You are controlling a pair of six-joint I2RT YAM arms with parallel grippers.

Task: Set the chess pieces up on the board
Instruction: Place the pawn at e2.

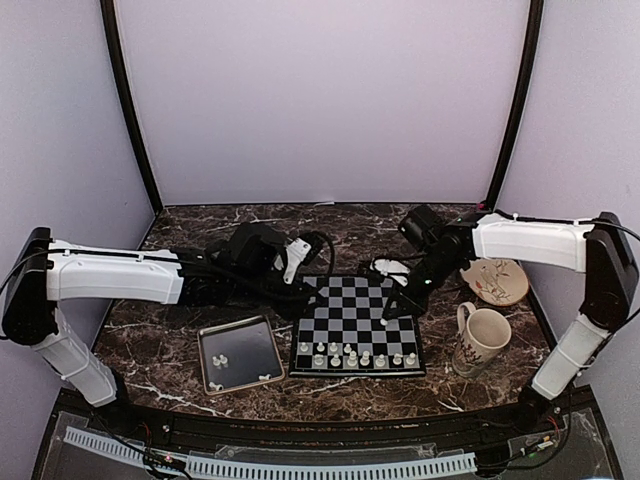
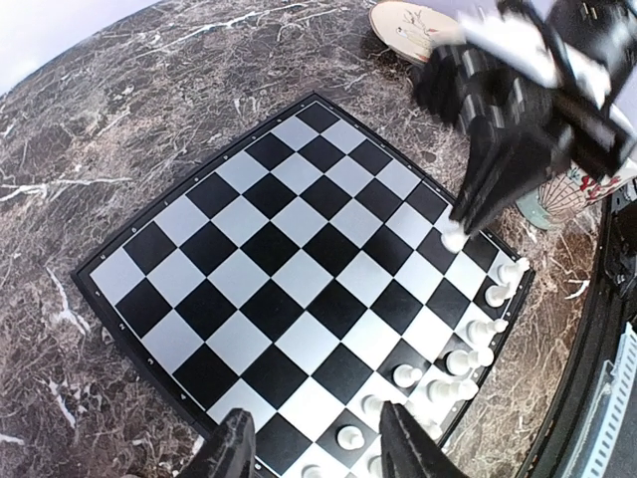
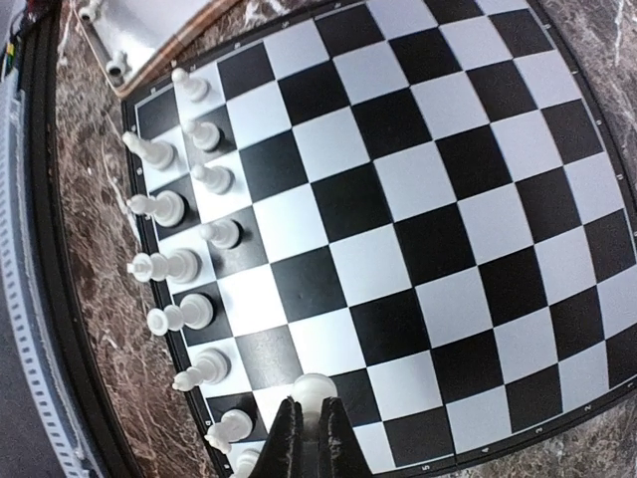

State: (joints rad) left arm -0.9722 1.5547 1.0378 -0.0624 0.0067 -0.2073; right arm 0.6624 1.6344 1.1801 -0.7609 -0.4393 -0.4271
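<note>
The board [image 1: 350, 300] lies mid-table, with several white chess pieces [image 1: 350, 355] in two rows along its near edge. My right gripper [image 3: 310, 430] is shut on a white pawn [image 3: 317, 388] and holds it just over the board's [image 3: 418, 179] right side, near the second row. The left wrist view shows this same pawn [image 2: 453, 239] under the right fingers. My left gripper [image 2: 318, 453] is open with nothing between its fingers, well above the board's [image 2: 299, 219] left edge, away from the standing pieces [image 2: 468, 358]. The top view places the left gripper [image 1: 305, 295] at the board's far left corner.
A silver-rimmed metal tray [image 1: 245, 340] lies left of the board with three loose pieces [image 1: 220, 358] in it. A patterned mug [image 1: 482, 338] stands right of the board, and a patterned saucer [image 1: 497, 280] lies behind it. A small white object [image 1: 390, 268] lies behind the board.
</note>
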